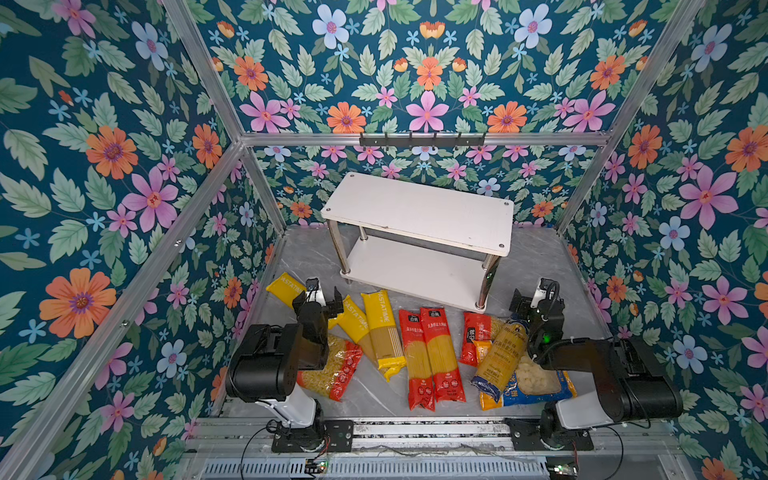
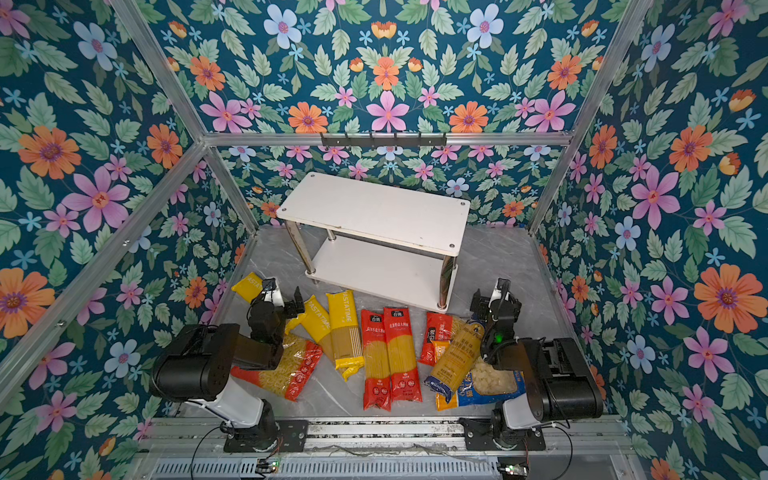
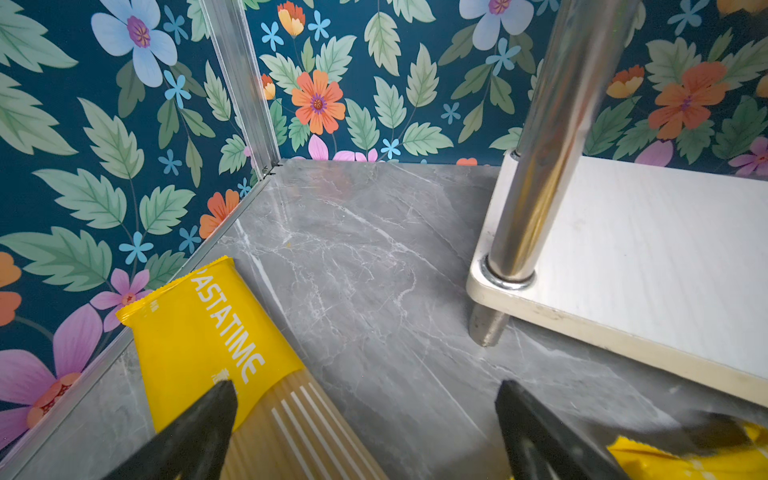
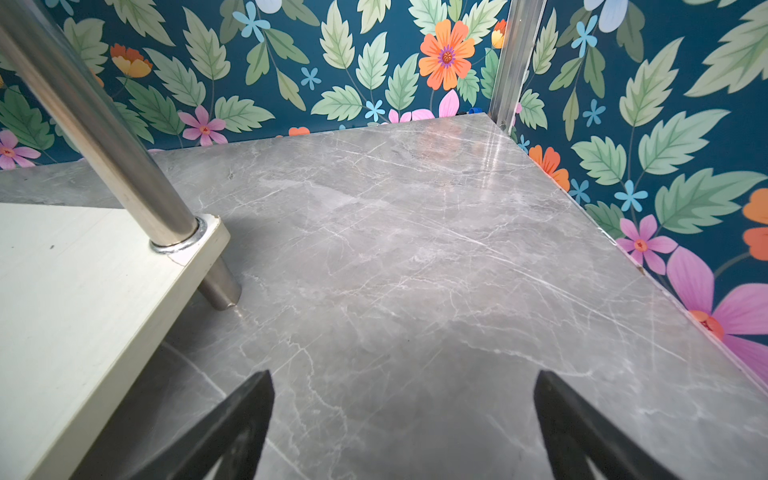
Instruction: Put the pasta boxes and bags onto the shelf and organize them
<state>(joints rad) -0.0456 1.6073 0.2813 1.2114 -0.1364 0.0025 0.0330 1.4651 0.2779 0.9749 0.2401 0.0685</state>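
Marble tabletop (image 1: 540, 266): pasta packs (image 1: 432, 353) overlap before bare shelf (image 1: 415, 208). Left claw (image 3: 365, 390), right claw (image 4: 403, 378) spread, empty. Risk: lifted bag drags neighbours, sags, snags shelf leg (image 3: 540, 166).

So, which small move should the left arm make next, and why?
Probably shift the left gripper sideways until its open jaws straddle the yellow PASTATIME pack by the wall. Only one fingertip is over that pack now, nothing is held, and the shelf holds no pasta yet.
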